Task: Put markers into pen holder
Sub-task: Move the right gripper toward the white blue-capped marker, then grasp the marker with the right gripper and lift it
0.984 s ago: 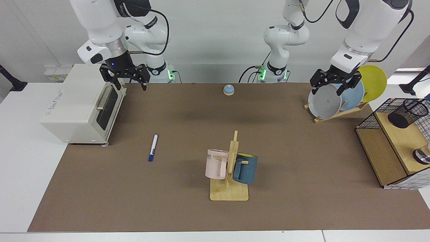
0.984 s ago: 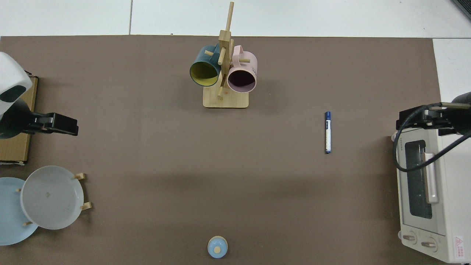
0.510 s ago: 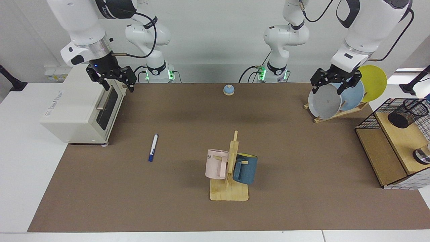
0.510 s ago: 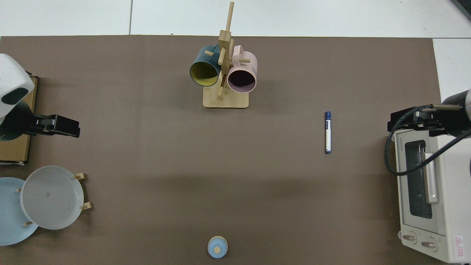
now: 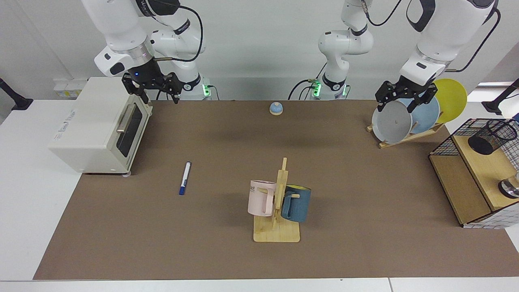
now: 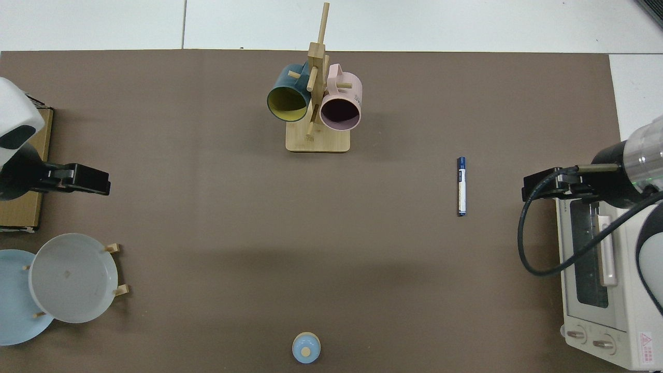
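Overhead, right gripper (image 5: 159,96) above toaster oven (image 5: 97,125)

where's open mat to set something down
Bare mat lies between the marker and the mug rack, and between the mug rack and the wire basket. It is crowded by the plate rack and the toaster oven.

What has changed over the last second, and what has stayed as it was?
The right gripper, open and empty, swung out over the toaster oven and came back above its door edge. The left gripper stayed open above the plates; the marker and pen holder did not move.
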`<state>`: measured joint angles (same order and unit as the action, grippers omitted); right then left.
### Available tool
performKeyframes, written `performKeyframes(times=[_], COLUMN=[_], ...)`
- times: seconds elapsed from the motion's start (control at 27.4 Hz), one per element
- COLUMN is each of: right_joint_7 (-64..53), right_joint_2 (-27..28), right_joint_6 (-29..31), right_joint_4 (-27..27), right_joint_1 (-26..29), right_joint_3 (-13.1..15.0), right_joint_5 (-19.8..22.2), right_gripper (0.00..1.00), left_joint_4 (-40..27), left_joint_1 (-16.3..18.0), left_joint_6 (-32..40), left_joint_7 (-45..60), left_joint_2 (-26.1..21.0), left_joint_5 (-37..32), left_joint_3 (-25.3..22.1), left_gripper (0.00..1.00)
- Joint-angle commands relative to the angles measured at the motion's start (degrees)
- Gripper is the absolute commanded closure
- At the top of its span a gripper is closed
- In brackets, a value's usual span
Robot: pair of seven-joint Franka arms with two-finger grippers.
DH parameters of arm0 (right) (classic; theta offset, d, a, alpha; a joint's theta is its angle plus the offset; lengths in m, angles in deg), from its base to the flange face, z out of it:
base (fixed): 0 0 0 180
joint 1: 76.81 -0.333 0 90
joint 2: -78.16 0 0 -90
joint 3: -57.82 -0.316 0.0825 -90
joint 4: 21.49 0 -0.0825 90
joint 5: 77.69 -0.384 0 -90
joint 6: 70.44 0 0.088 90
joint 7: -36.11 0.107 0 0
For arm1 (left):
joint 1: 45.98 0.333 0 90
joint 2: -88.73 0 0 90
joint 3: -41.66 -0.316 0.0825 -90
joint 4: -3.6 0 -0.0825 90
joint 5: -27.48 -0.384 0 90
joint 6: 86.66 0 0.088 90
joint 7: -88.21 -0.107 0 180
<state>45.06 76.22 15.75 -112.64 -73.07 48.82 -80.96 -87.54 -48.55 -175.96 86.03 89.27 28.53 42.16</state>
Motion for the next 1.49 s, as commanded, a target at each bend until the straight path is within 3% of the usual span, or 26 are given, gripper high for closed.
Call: performKeyframes(times=[0.0, 0.44, 0.66, 0.88, 1.17, 1.46], right_joint_7=[-2.09, -1.39, -1.57, -1.83, -0.69, 1.33], right_joint_2=[0.44, 7.82, 11.08, 14.24, 18.28, 19.6], right_joint_6=[3.72, 16.19, 19.54, 24.81, 30.17, 39.05], right_joint_4=[-0.79, -2.72, -4.39, -7.29, -9.57, -16.78], right_joint_1=[0.57, 0.13, -0.75, -0.75, -0.05, 0.04], right_joint_3=[0.04, 0.04, 0.13, 0.04, 0.13, 0.13], right_joint_5=[-0.95, -0.07, 0.28, 8.27, 8.54, 8.54], right_gripper=[0.0, 0.0, 0.0, 0.0, 0.0, 0.0], left_joint_4=[-1.67, -4.39, -4.57, -5.53, -5.71, -6.15], left_joint_1=[0.11, 0.37, 0.37, 0.2, 0.11, 0.11], left_joint_6=[1.32, 0.97, 0.97, 0.71, 0.71, 0.71], left_joint_7=[0.16, 0.07, 0.07, 0.07, 0.25, 0.25], left_joint_2=[1.56, 2.88, 2.88, 2.88, 2.88, 2.88], left_joint_5=[-0.17, -0.17, -0.09, -0.09, -0.09, -0.09], left_joint_3=[-0.06, -0.06, -0.06, -0.06, -0.06, -0.06], left_gripper=[0.0, 0.0, 0.0, 0.0, 0.0, 0.0])
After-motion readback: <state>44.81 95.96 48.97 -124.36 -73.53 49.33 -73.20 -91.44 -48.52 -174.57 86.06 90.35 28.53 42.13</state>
